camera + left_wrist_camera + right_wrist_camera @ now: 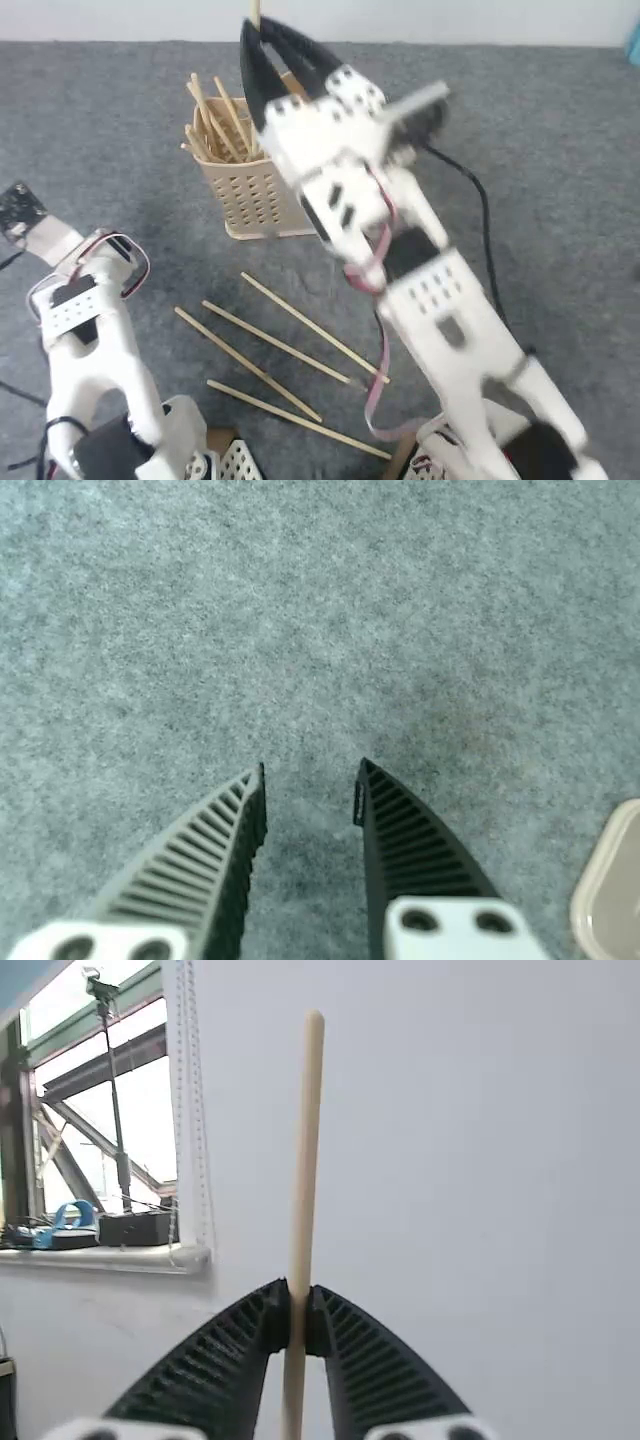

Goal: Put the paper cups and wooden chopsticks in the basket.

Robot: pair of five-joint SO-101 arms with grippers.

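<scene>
Lying on the grey carpet point(560, 150), 4 loose chopsticks point(280, 345) sat in front of the basket point(255, 195), betw. the arm bases. Basket held a chopstick bundle point(215, 120), leaning. R gripper point(297, 1315) was raised above the basket, fingers clamped on 1 upright chopstick point(305, 1160). L gripper point(310, 780) hung over carpet, fingers apart.

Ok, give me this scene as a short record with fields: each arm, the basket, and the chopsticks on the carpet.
right arm: jaws shut on one held chopstick, up by the basket
left arm: jaws open over bare carpet
basket: upright, several stored chopsticks standing in it
loose chopsticks: four lying on the carpet, between the basket and the arms' bases
</scene>
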